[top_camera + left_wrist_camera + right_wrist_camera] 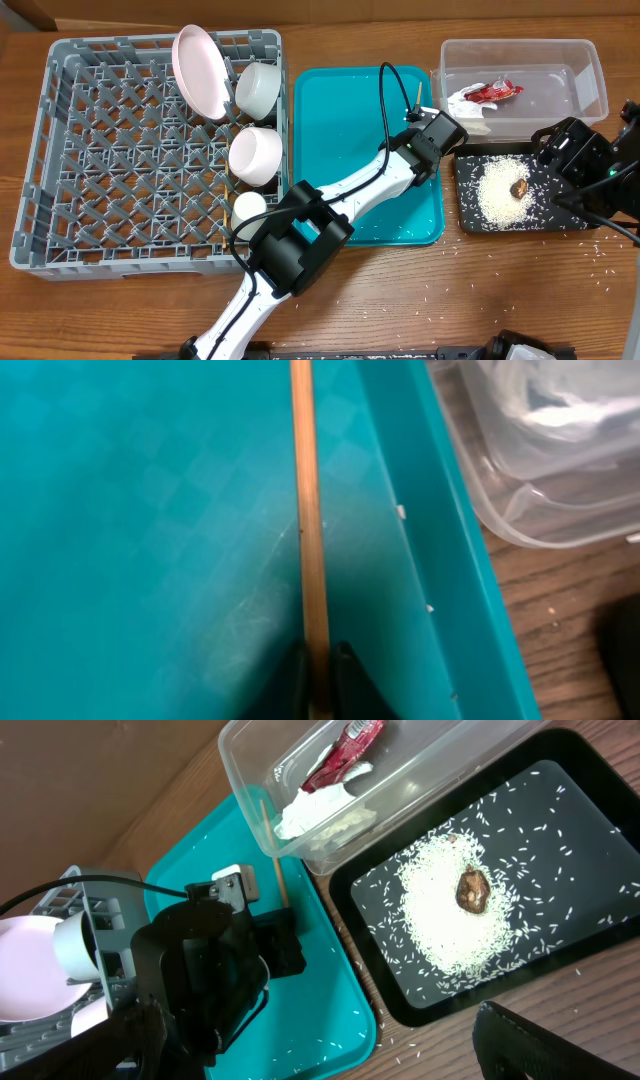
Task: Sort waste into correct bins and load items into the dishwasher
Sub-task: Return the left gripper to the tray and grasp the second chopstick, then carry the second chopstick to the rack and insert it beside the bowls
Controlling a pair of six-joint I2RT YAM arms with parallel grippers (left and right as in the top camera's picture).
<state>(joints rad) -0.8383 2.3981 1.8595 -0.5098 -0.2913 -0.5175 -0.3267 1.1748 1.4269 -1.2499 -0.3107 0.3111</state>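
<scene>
L gripper (318,675) pinching chopstick (308,510) at right edge of teal tray (330,130), mid-frame. R gripper (565,150) fingers spread, frame right, by black tray (466,205) w/ rice (495,195) + brown lump (519,187).

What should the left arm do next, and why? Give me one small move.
Probably raise the left gripper a little, then swing it toward the grey dish rack. It is shut on the chopstick, low over the teal tray near its right wall. The plate, bowls and cup already sit in the rack.
</scene>
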